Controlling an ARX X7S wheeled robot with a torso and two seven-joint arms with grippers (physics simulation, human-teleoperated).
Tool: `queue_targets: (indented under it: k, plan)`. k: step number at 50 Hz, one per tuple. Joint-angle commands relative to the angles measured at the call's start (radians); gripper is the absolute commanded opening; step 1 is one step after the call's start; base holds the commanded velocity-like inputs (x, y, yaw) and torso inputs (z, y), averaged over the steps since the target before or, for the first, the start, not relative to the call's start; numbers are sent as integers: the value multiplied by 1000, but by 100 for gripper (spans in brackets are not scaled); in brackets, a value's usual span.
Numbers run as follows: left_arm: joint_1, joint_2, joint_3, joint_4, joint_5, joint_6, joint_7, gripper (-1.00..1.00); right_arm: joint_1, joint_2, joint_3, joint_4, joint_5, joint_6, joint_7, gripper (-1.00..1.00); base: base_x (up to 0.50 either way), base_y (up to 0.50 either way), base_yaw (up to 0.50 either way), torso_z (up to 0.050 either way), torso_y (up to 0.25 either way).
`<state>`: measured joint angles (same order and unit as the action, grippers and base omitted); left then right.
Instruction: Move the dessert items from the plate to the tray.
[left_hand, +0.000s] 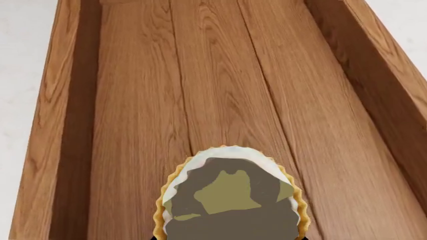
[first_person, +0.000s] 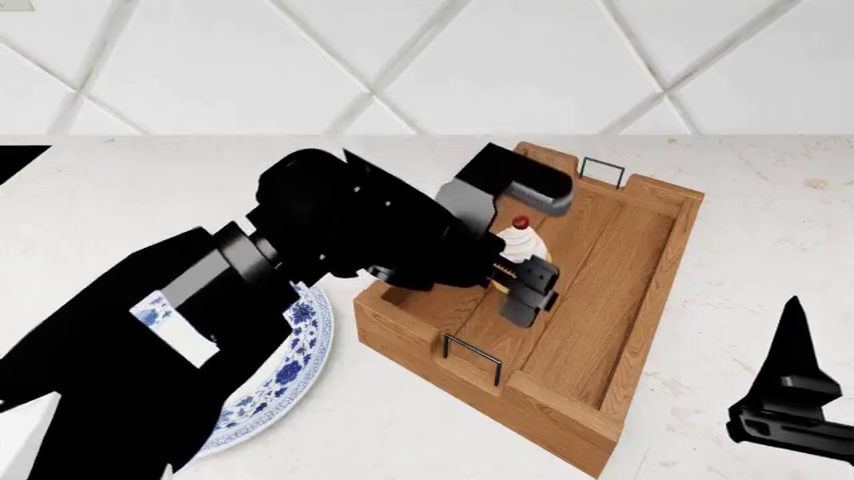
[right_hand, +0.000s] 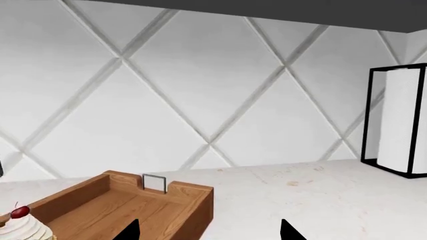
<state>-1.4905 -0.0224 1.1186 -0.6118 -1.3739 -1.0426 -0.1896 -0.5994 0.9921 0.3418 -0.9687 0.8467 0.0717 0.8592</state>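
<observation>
The cupcake (first_person: 518, 243), white swirled frosting topped with a red cherry, hangs inside the brown wooden tray (first_person: 601, 290), toward its left side. My left gripper (first_person: 519, 264) is shut on it. In the left wrist view the cupcake (left_hand: 230, 197) fills the near edge over the tray's (left_hand: 133, 100) plank floor, hiding the left gripper (left_hand: 231, 238) almost fully. The blue-and-white plate (first_person: 287, 370) lies left of the tray, mostly hidden under my left arm. My right gripper (first_person: 798, 400) stays low at the right, open and empty. From the right gripper (right_hand: 209, 231) I see the tray's (right_hand: 180, 189) corner and the cupcake (right_hand: 20, 227).
The tray rests at an angle on a white marble counter (first_person: 747, 250), with wire handles (first_person: 602, 172) at both short ends. A white diamond-patterned wall (first_person: 534, 60) stands behind it. A black-framed white paper towel roll stands at the far end of the counter.
</observation>
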Motion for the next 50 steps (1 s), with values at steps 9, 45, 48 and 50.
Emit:
queue_targets:
  k: [9, 45, 48, 50]
  plan:
    - [11, 11, 56, -19, -19, 31, -9, -100, 108, 43, -49, 27, 46, 33, 26, 100, 0, 0, 0, 0, 0]
    - [-83, -133, -19, 184, -185, 6, -118, 100, -180, -118, 67, -68, -117, -40, -74, 100, 0, 0, 0, 0, 0]
    - [-99, -160, -56, 224, -239, -9, -146, 100, -185, 103, 116, -78, 32, -79, 101, 100, 0, 0, 0, 0, 0]
    - [-105, -175, -76, 247, -270, -17, -164, 100, -182, 125, 125, -78, 57, -81, 116, 100, 0, 0, 0, 0, 0]
